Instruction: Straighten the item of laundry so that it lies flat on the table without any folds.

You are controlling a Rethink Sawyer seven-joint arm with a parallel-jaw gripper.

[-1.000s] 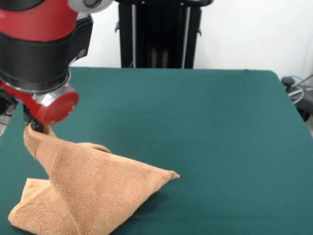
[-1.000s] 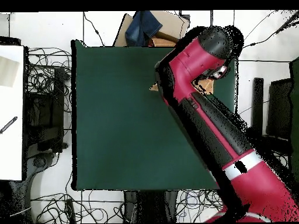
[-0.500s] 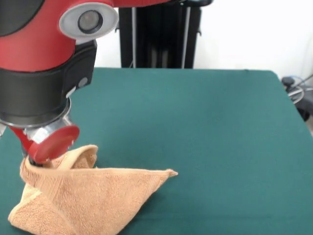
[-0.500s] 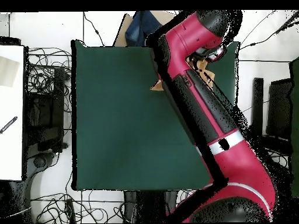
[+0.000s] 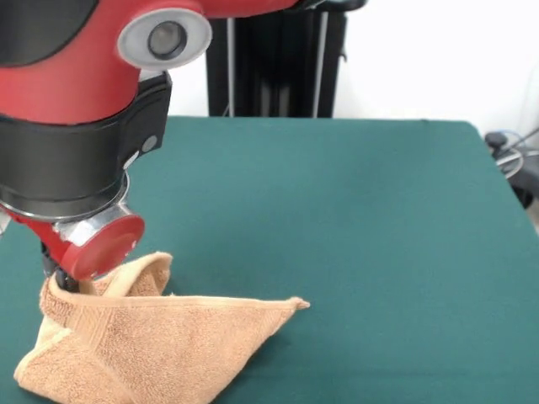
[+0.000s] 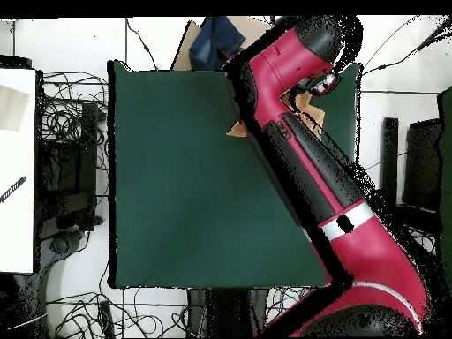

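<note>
The item of laundry (image 5: 160, 345), a peach-orange towel, lies crumpled and folded near the table's front left corner, with one point stretching right. One corner is held up off the green table (image 5: 354, 219) by my gripper (image 5: 55, 273), which is shut on it and mostly hidden behind the arm's red end cap. In the overhead view the arm covers nearly all of the towel (image 6: 236, 131); only small orange bits show beside the arm, and the gripper is hidden there.
The towel lies close to the table's left and front edges in the front view. Green cloth stretches to the right and back. Cables (image 6: 75, 132) and a cardboard box with blue cloth (image 6: 221, 40) lie beyond the table's edges.
The arm has come down and shifted slightly right. The towel corner, held high a second ago, now hangs low, so the cloth has slumped into a flatter heap.
</note>
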